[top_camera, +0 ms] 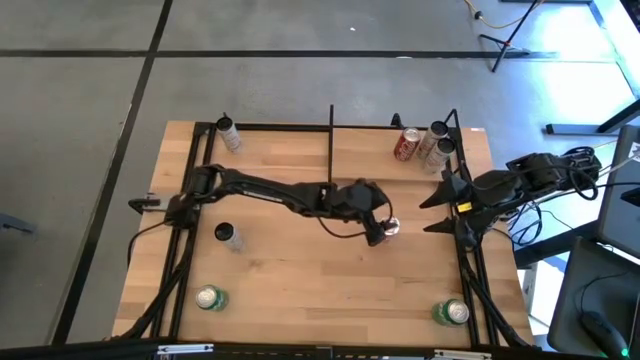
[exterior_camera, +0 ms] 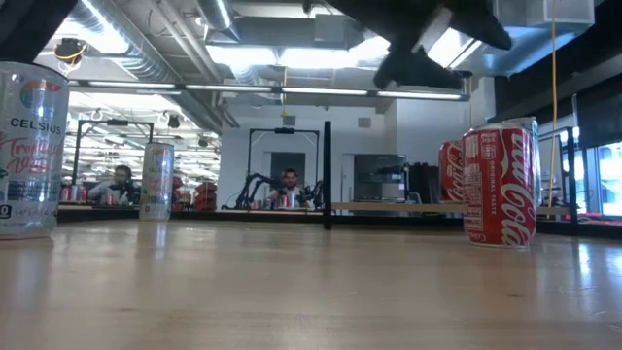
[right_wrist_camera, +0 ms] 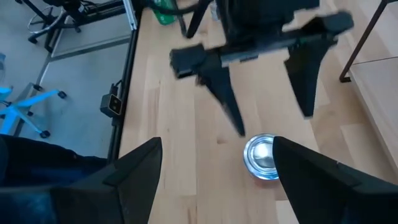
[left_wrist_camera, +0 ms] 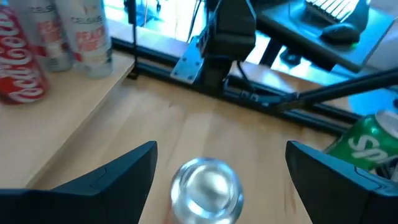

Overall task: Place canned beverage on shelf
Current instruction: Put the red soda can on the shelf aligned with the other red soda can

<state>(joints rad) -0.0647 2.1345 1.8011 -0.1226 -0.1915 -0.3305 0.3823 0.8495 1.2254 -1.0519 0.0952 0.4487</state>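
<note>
Red cola can [top_camera: 390,228] stands upright beneath the wide-open, empty left pincer [top_camera: 380,232]; right pincer [top_camera: 432,212] also open.

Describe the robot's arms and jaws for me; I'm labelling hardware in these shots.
Both are dark, jointed arms. The left gripper and the right gripper each end in two black, flat, wedge-shaped fingers tapering to points. The right arm carries a small yellow marking near its wrist, and black cables loop from its base. A thin black cable hangs under the left arm.

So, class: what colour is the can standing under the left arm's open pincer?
Red with white lettering, a cola can, clearest in the low view; the left pincer hovers above it.
</note>
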